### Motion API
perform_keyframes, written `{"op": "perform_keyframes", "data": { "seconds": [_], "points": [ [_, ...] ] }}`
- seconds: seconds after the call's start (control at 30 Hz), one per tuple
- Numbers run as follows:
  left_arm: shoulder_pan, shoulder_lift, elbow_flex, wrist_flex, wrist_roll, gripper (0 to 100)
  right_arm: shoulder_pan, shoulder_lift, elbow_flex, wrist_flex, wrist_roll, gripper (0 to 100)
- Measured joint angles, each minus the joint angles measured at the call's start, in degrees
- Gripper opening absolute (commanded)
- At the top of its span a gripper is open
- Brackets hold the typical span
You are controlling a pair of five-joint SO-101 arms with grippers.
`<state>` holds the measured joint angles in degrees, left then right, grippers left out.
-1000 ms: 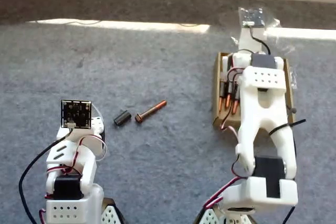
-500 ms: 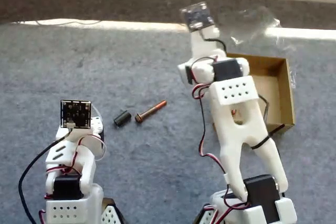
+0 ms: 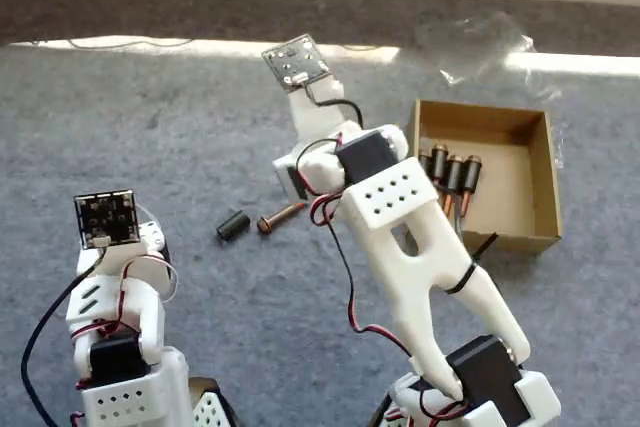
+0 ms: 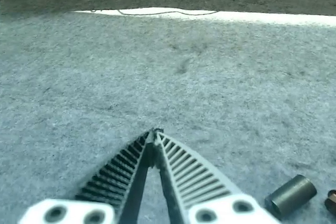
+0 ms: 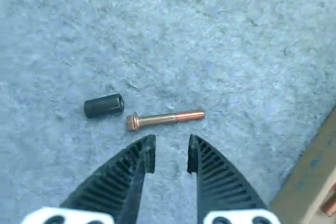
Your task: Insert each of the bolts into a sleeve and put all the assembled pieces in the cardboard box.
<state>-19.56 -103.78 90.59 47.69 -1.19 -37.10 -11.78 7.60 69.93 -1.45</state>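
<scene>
Swinging off the cardboard box [image 3: 480,115], where assembled pieces [image 3: 455,175] are lying, the right arm [image 3: 395,202] is hanging over the copper bolt [image 3: 281,216] beside the black sleeve [image 3: 233,225]. The left gripper [image 4: 155,135] is moving left, closed, away from the sleeve. The right gripper [image 5: 170,153] is gaping slightly just short of the bolt.

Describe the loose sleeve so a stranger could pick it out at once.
Left of the box, on the grey mat, lies a single copper bolt. Just off its head, not touching, is the sleeve: a short, dark, hollow cylinder, stubbier than the bolt and the only black loose piece.
</scene>
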Motion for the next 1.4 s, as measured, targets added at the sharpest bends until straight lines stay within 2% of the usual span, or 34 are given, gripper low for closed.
{"op": "perform_keyframes", "data": {
  "seconds": [0.2,0.27,0.43,0.77,1.0,1.1,1.4],
  "points": [
    [-1.49,0.0,0.0,0.0,0.0,0,-4.66,0.0,6.59,-8.53,-18.73,8.9],
    [-1.49,0.0,0.0,0.0,0.0,0,-6.42,0.0,8.18,-11.08,-22.77,8.9],
    [-1.49,0.0,1.23,0.0,0.0,0,-10.29,-0.18,9.05,-11.96,-25.14,8.9],
    [-7.03,0.0,1.23,0.0,0.0,0,-10.46,-0.18,9.14,-11.96,-25.58,8.7],
    [-7.21,0.0,1.23,0.0,0.0,0,-10.46,1.05,8.97,-9.76,-36.92,9.0],
    [-7.21,0.0,1.23,0.0,0.0,0,-10.46,5.45,4.75,-5.8,-40.35,9.0],
    [-7.21,0.0,1.23,0.0,0.0,0,-10.46,25.49,-20.22,9.49,-50.29,9.1]
  ]
}}
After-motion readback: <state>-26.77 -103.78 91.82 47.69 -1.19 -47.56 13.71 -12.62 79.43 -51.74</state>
